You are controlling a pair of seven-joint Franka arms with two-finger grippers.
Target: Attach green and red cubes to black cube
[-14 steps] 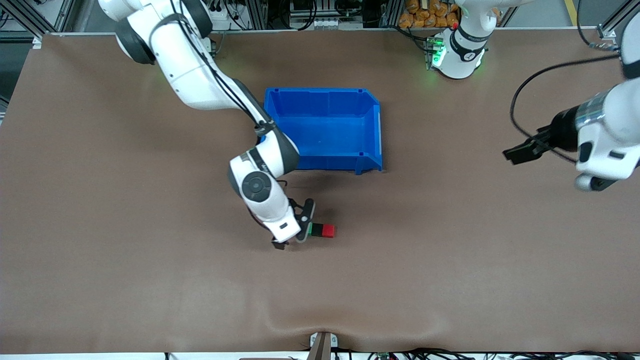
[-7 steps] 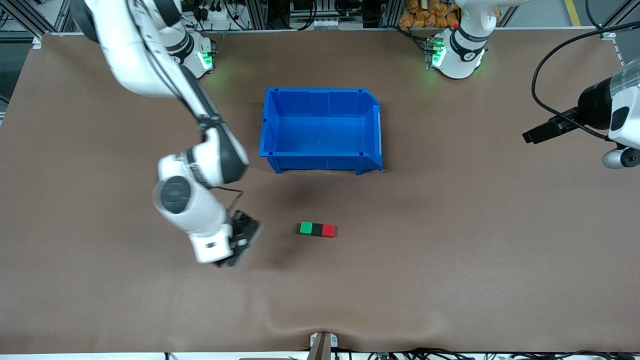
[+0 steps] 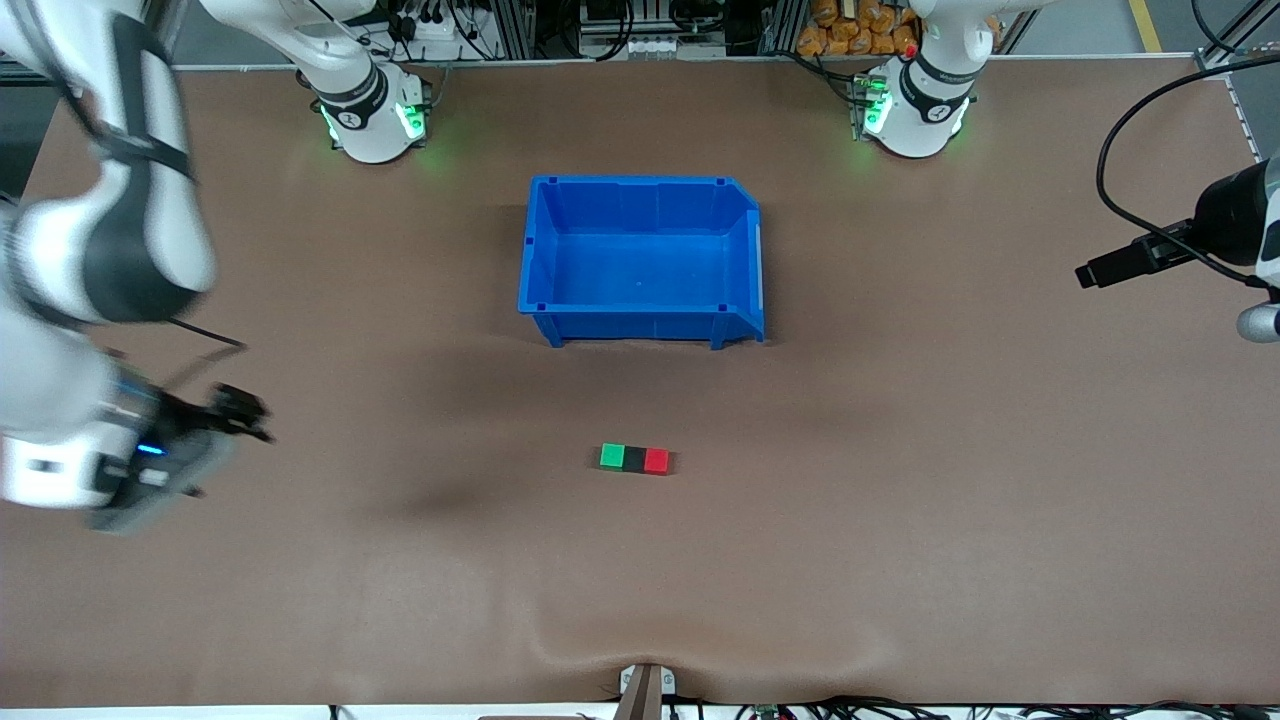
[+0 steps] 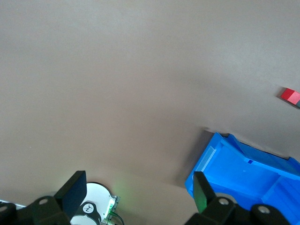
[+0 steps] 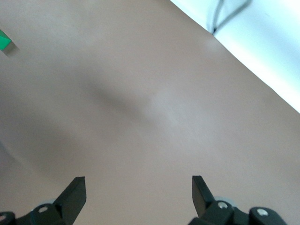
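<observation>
The green cube (image 3: 611,457), the black cube (image 3: 634,459) and the red cube (image 3: 656,460) lie in one touching row on the table, black in the middle, nearer to the front camera than the blue bin. My right gripper (image 3: 245,412) hangs open and empty over the table toward the right arm's end, well away from the row. Its wrist view shows the open right gripper (image 5: 138,183) and a corner of the green cube (image 5: 3,42). My left gripper (image 3: 1100,270) is open and empty over the left arm's end. The left wrist view shows the open left gripper (image 4: 138,183) and the red cube (image 4: 290,95).
The blue bin (image 3: 640,183) stands empty in the middle of the table; its wall shows as the blue bin (image 4: 211,164) in the left wrist view. Both arm bases stand at the table's edge farthest from the front camera. A ripple in the brown cover (image 3: 600,640) lies near the camera's edge.
My right gripper has drawn away from the cube row, toward the right arm's end of the table. My left gripper has moved farther toward its own end. The three cubes stay put.
</observation>
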